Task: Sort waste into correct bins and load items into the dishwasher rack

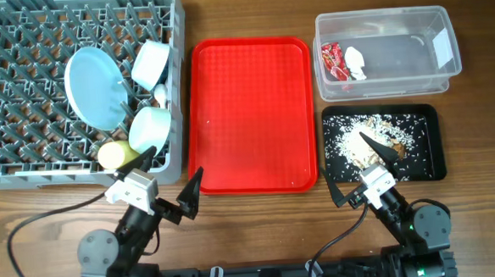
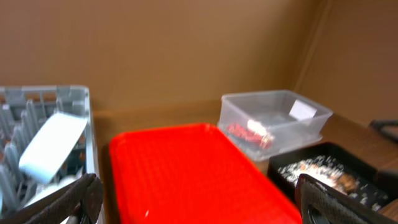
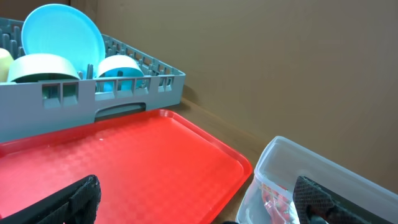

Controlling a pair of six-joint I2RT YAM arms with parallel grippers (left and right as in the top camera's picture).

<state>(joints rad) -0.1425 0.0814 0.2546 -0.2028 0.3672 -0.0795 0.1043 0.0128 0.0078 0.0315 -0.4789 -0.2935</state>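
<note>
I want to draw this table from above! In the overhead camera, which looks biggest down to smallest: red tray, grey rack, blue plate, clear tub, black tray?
1. grey rack
2. red tray
3. clear tub
4. black tray
5. blue plate

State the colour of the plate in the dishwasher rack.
The plate is pale blue; the overhead view shows it best.

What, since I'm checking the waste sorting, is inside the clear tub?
The clear tub holds a red snack wrapper and a crumpled white wrapper at its left end. Anything beneath them is hidden.
</note>
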